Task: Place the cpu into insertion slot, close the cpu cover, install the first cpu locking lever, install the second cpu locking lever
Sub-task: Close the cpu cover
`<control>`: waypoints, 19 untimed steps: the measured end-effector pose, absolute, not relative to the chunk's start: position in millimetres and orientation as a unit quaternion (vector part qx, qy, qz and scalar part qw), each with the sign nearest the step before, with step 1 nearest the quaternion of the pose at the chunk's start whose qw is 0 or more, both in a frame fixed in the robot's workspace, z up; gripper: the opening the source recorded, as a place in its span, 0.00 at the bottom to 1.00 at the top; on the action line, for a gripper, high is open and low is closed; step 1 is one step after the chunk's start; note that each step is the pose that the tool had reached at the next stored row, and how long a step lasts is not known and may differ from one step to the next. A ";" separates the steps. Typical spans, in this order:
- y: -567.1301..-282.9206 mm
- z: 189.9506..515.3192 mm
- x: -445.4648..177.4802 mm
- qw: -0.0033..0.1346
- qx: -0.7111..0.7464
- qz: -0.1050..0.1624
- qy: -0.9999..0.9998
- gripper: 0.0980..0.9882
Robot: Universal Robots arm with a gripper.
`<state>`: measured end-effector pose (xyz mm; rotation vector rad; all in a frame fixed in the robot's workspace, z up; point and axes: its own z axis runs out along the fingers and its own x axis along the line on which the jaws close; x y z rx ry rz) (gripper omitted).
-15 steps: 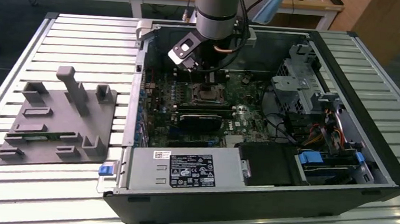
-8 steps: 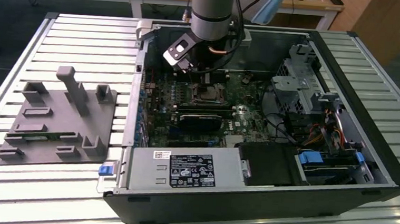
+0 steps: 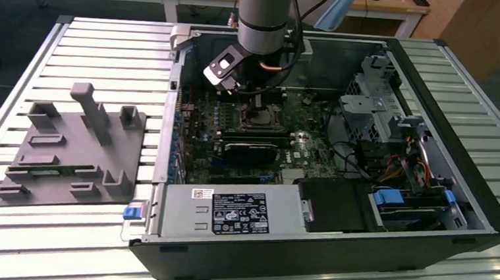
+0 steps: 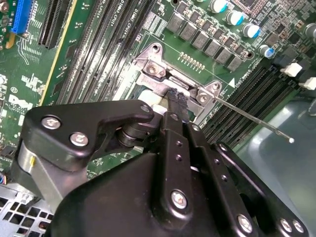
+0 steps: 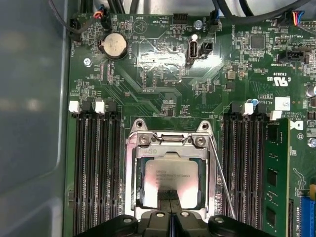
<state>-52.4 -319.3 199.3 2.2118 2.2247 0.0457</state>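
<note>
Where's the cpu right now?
In the first wrist view, the cpu lies framed by the cpu cover, between the two banks of memory slots, at the gripper tip.

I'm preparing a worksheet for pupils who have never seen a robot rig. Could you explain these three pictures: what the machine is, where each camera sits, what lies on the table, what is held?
The machine is one robot arm reaching down into an open computer case that lies on a slatted metal table. The exterior view is taken from off the arm; on its left, beside the case, sits a grey moulded holder. Both wrist views come from cameras riding on the arm. The first wrist view looks onto the green motherboard: the cpu shows through the window of the cpu cover, with a thin wire lever alongside. The gripper hangs close above the cpu cover; its jaws look closed, holding nothing visible.
</note>
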 end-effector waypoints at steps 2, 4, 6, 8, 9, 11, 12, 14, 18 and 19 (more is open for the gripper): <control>-319.4 198.9 -52.4 0.002 0.705 0.014 0.709 0.01; -319.2 198.7 -52.4 0.002 0.705 0.015 0.709 0.01; -319.0 202.5 -52.2 0.002 0.705 0.015 0.709 0.01; -319.2 208.1 -52.3 0.002 0.705 0.015 0.709 0.01; -319.2 210.1 -52.3 0.002 0.705 0.015 0.709 0.01; -319.2 211.6 -52.3 0.002 0.705 0.015 0.709 0.01; -319.2 211.5 -52.2 0.002 0.705 0.015 0.709 0.01; -319.2 211.6 -50.6 0.002 0.705 0.015 0.709 0.01; -319.2 211.6 -43.5 0.002 0.705 0.015 0.709 0.01; -319.2 211.6 -41.9 0.002 0.705 0.015 0.709 0.01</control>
